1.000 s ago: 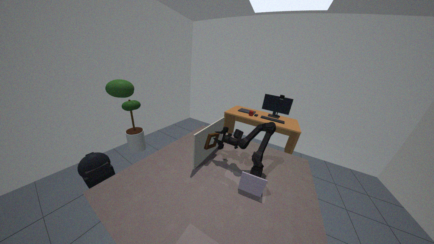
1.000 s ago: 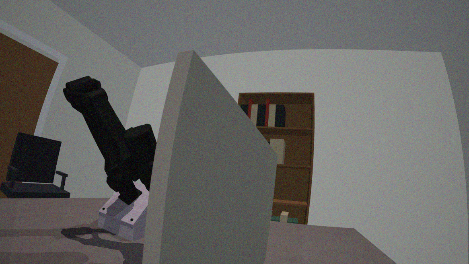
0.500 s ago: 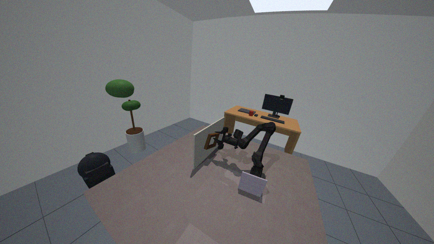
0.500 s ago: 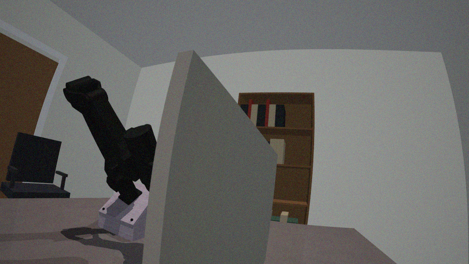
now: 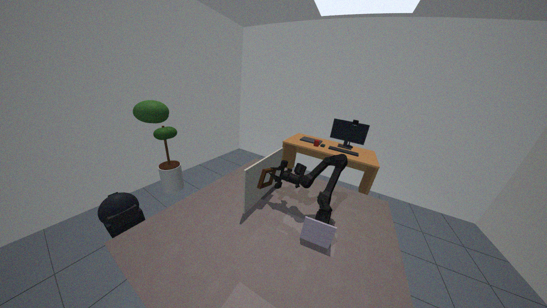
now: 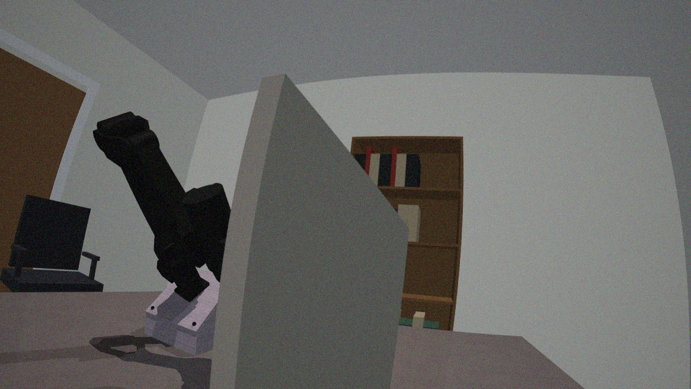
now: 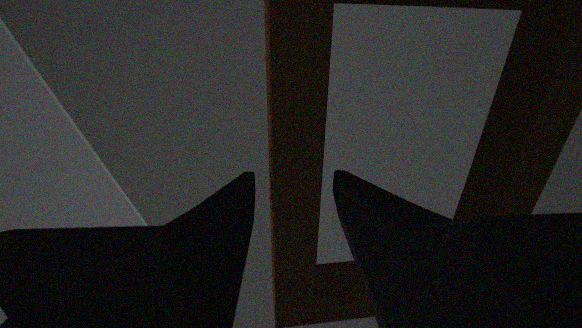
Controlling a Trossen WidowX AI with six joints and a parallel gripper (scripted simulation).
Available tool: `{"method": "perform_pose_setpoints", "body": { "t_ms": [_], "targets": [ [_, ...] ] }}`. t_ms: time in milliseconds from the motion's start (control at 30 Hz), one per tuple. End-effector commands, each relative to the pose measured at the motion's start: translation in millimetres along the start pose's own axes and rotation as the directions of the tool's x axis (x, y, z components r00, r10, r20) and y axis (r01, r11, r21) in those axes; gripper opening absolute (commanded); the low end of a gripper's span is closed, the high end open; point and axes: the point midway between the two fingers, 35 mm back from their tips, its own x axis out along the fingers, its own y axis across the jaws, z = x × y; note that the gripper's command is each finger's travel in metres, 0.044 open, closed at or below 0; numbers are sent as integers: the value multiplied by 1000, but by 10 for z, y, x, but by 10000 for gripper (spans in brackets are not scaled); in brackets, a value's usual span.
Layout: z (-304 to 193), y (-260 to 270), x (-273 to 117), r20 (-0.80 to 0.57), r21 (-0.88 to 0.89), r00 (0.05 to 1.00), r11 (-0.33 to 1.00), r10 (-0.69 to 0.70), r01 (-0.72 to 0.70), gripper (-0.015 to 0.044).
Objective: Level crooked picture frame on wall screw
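The brown picture frame (image 5: 261, 180) (image 7: 299, 100) hangs on the upright grey panel (image 5: 250, 191) (image 6: 309, 270) (image 7: 200, 100). My gripper (image 5: 271, 172) (image 7: 294, 180) is at the frame's top bar. In the wrist view, the left fingertip is outside that bar and the right fingertip is over the frame's opening. A narrow gap shows on each side of the bar, so the fingers are open around it. The screw and the notched strip are hidden. The exterior view shows only the panel's back, which hides the frame and fingers. The frame's tilt is hard to judge.
The panel stands on the pinkish table top (image 5: 191, 249). A pale lilac block (image 5: 318, 233) (image 6: 193, 338) is at the arm's base. Beyond are a wooden desk (image 5: 368, 158) with a monitor (image 5: 349, 131), a potted plant (image 5: 171, 180) and a bookshelf (image 6: 437, 270).
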Motion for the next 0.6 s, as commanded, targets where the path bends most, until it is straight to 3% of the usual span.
{"method": "perform_pose_setpoints", "body": {
  "t_ms": [0, 267, 567],
  "targets": [
    [6, -1, 4, 4, -4, 1000, 1000, 0, 0, 76],
    [6, -1, 4, 4, -4, 1000, 1000, 0, 0, 3],
    [4, 3, 3, 4, -4, 1000, 1000, 0, 0, 0]
  ]
}}
